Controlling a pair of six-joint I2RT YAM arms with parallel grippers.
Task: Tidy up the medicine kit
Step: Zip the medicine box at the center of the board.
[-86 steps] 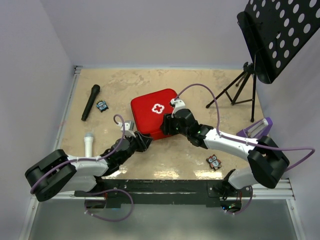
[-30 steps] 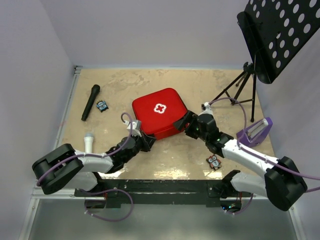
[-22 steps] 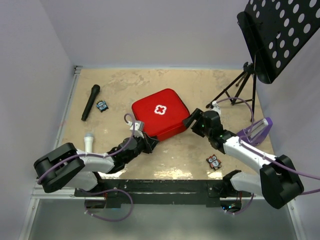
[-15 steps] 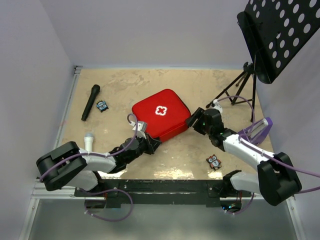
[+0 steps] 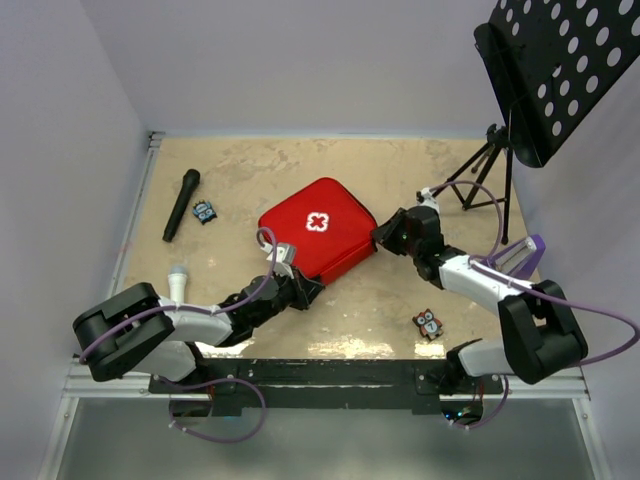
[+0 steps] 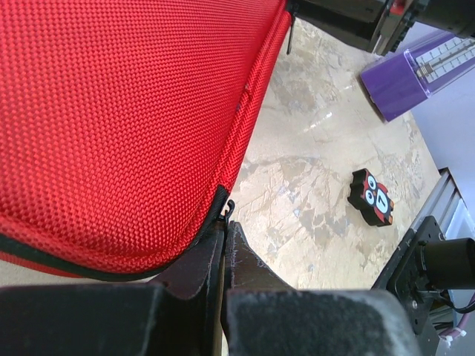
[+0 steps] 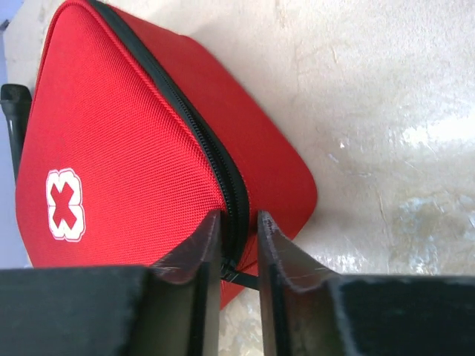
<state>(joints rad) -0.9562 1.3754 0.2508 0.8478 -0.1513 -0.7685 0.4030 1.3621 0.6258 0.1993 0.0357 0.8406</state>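
The red medicine kit [image 5: 315, 232] lies closed mid-table, white cross up. My left gripper [image 5: 304, 289] sits at its near corner, shut, with the small black zipper pull [image 6: 228, 204] poking out between the fingertips [image 6: 225, 222]; the kit's red fabric [image 6: 111, 111] fills the upper left of that view. At the kit's right corner, my right gripper [image 5: 385, 232] has its jaws narrowed on either side of the black zipper seam [image 7: 215, 159]. The right gripper [image 7: 239, 222] pinches that edge of the kit [image 7: 126, 141], and a black pull tab [image 7: 249, 279] crosses the gap.
A black microphone [image 5: 183, 203], a small blue toy [image 5: 205, 211] and a white microphone [image 5: 177, 285] lie to the left. An owl toy [image 5: 428, 323] [image 6: 371, 196] sits near the right front. A purple object [image 5: 512, 257] and a music stand's tripod [image 5: 480, 180] stand at the right.
My right gripper swung in to the kit's right corner and its jaws closed from wide to narrow around the zipper edge. The kit shifted slightly left. The left gripper closed at the near corner.
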